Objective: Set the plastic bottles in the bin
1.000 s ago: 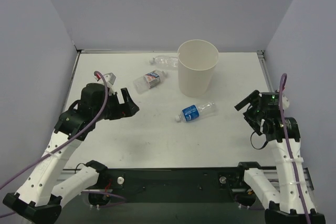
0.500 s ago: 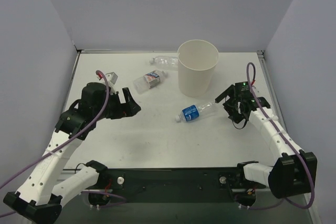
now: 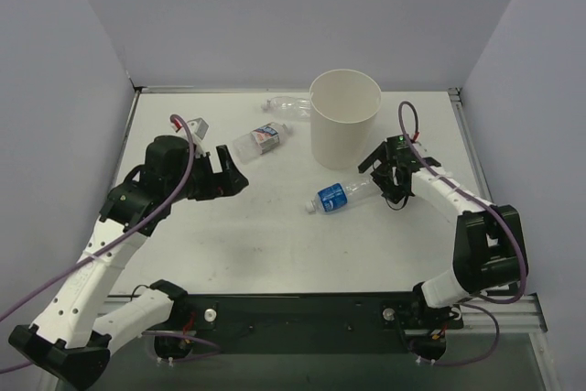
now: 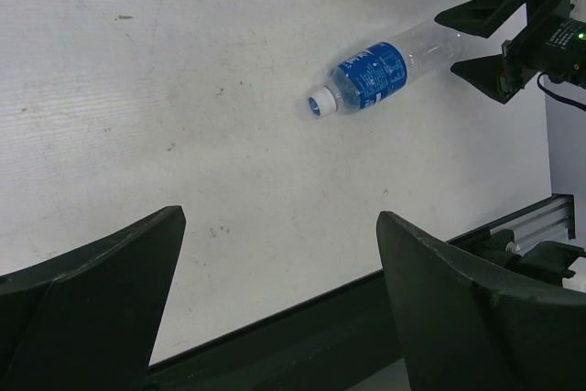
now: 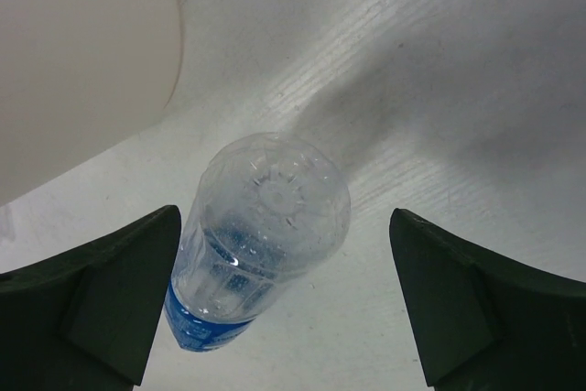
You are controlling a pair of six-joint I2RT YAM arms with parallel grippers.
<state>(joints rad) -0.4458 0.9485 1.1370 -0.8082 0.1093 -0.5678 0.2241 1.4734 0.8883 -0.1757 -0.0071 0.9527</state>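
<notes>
unlabelled bottle (image 3: 286, 103) partly behind bin (image 3: 341, 139)

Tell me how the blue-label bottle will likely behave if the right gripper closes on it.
The blue-label bottle lies on its side and is round-bodied, so a one-sided nudge would probably roll it. It looks clear and empty, so it is likely light. Its thin walls may dent under the right gripper.

My top camera looks down from above and behind; all three views share the clear blue-labelled plastic bottle (image 3: 341, 195), with the right wrist camera closest.
</notes>
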